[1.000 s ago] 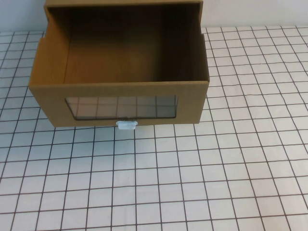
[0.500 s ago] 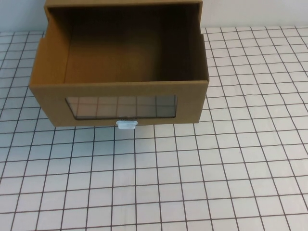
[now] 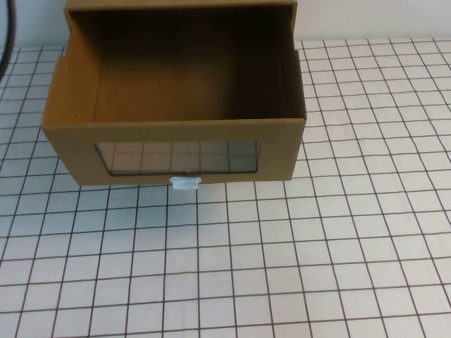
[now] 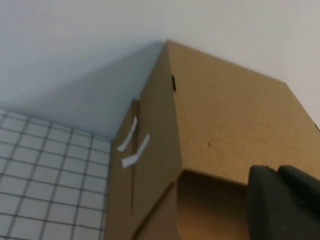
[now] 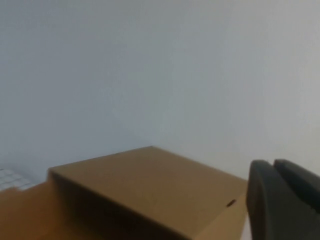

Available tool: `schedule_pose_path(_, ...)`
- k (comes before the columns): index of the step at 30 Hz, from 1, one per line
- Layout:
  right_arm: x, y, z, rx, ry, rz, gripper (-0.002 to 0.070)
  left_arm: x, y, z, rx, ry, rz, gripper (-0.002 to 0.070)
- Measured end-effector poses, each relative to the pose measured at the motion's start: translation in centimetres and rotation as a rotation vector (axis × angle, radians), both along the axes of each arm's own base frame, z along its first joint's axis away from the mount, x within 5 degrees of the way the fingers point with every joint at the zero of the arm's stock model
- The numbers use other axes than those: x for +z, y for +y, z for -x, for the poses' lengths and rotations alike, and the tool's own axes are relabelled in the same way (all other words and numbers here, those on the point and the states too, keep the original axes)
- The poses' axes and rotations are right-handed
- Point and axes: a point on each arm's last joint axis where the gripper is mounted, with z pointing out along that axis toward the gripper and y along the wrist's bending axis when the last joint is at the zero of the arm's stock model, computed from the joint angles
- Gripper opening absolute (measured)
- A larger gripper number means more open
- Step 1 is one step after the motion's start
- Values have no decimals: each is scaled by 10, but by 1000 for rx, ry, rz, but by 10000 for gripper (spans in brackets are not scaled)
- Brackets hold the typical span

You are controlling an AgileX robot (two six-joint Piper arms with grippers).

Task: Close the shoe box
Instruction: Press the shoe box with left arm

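The shoe box point(image 3: 176, 132) is a brown cardboard drawer-style box at the back middle of the table. Its drawer is pulled out toward me and looks empty. A clear window point(image 3: 176, 156) is in the front, with a small white pull tab point(image 3: 185, 182) just below it. Neither gripper shows in the high view. My left gripper point(image 4: 276, 170) is shut and empty, raised by the box's left side point(image 4: 230, 115). My right gripper point(image 5: 272, 162) is shut and empty, raised by the box's top point(image 5: 140, 180).
The table point(image 3: 282, 267) is white with a black grid. A pale wall point(image 5: 150, 60) stands right behind the box. Two white tape strips point(image 4: 132, 145) are on the box's left side. A thin dark cable point(image 3: 4, 42) shows at the far left edge.
A thin dark cable has come into the high view at its top left edge. The box and its drawer have not moved.
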Motion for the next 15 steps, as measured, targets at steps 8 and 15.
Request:
schedule_pose_path(8, -34, 8, -36, 6, 321, 25, -14, 0, -33, -66, -329, 130, -63, -2)
schedule_pose_path(15, -74, 23, -89, 131, 532, 92, -13, 18, -55, -121, -570, 182, -76, -2)
